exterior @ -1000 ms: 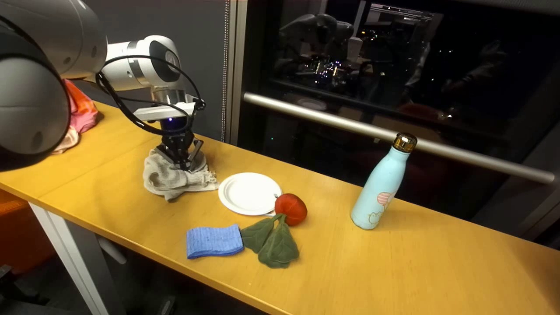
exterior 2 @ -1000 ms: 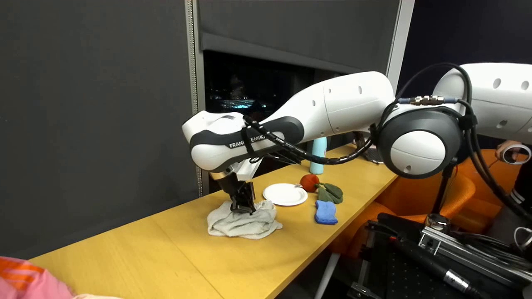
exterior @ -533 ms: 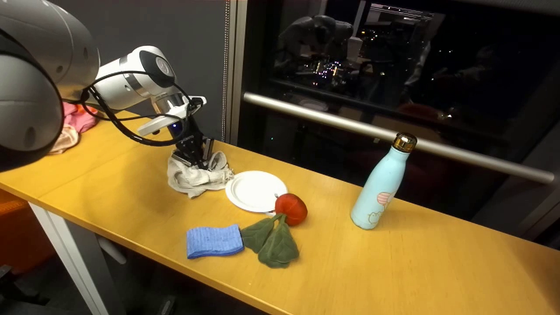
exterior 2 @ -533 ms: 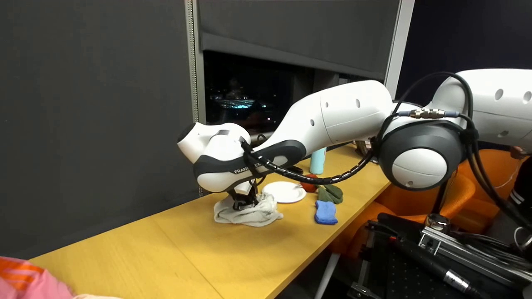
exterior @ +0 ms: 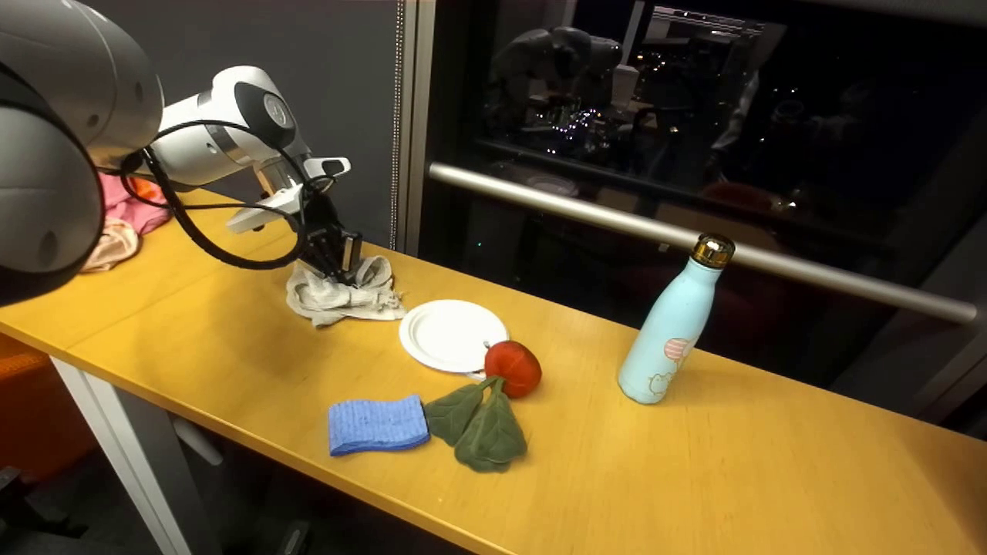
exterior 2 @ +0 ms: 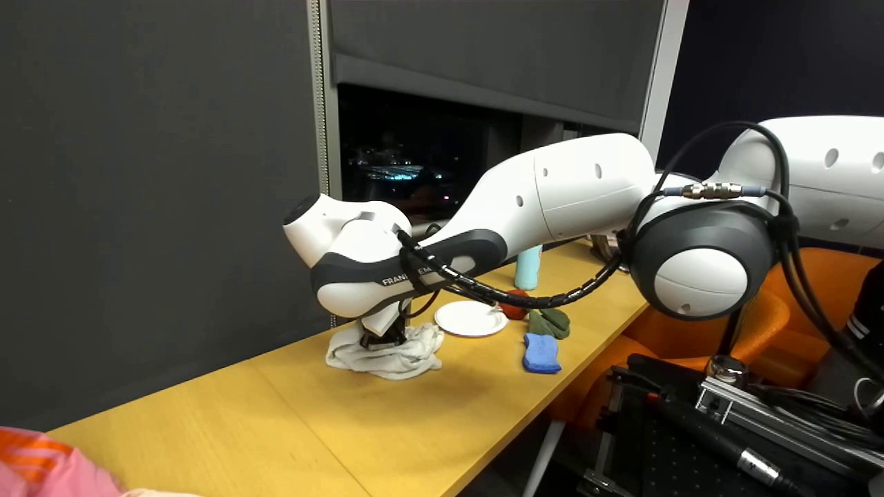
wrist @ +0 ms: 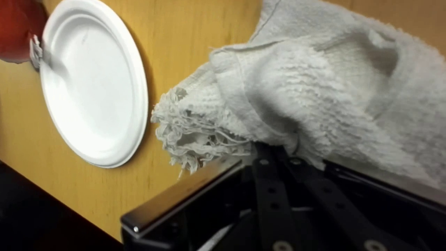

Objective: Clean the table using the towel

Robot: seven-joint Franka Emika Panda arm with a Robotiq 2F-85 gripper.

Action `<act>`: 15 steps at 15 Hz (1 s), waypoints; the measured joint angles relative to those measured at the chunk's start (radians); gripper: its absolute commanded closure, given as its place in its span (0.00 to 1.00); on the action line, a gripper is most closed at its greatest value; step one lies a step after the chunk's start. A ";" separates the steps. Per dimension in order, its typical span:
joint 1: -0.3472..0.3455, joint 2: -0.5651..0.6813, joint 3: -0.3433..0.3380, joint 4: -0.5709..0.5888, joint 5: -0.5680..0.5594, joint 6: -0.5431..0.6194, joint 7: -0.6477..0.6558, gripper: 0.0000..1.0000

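The towel (exterior: pixel 324 299) is a crumpled greyish-white cloth with a frayed end. It lies bunched on the wooden table (exterior: pixel 655 470), beside the white plate, near the window side; it also shows in an exterior view (exterior 2: pixel 407 355) and the wrist view (wrist: pixel 313 80). My gripper (exterior: pixel 345 279) points down and tilted into the towel. In the wrist view its fingers (wrist: pixel 271 146) are close together with the tips buried in the cloth, shut on it. The tips are hidden by the folds. The arm partly covers the gripper in an exterior view (exterior 2: pixel 384 339).
A white plate (exterior: pixel 453 335) sits just beside the towel's frayed end. A red round fruit (exterior: pixel 513 368) touches its rim. Green leaves (exterior: pixel 486 432), a blue sponge (exterior: pixel 378 425) and a light-blue bottle (exterior: pixel 669 331) stand farther along. Pink cloth (exterior 2: pixel 55 466) lies at the far end.
The gripper and towel moved toward the plate, then back a little and toward the window side. The plate shifted slightly toward the fruit. The gripper became more tilted.
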 measured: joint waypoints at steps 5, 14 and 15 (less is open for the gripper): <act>0.011 -0.014 0.036 0.000 0.093 0.155 0.077 0.99; -0.019 -0.011 0.181 -0.019 0.268 0.441 -0.016 0.99; -0.034 -0.011 0.207 -0.020 0.294 0.441 -0.059 0.99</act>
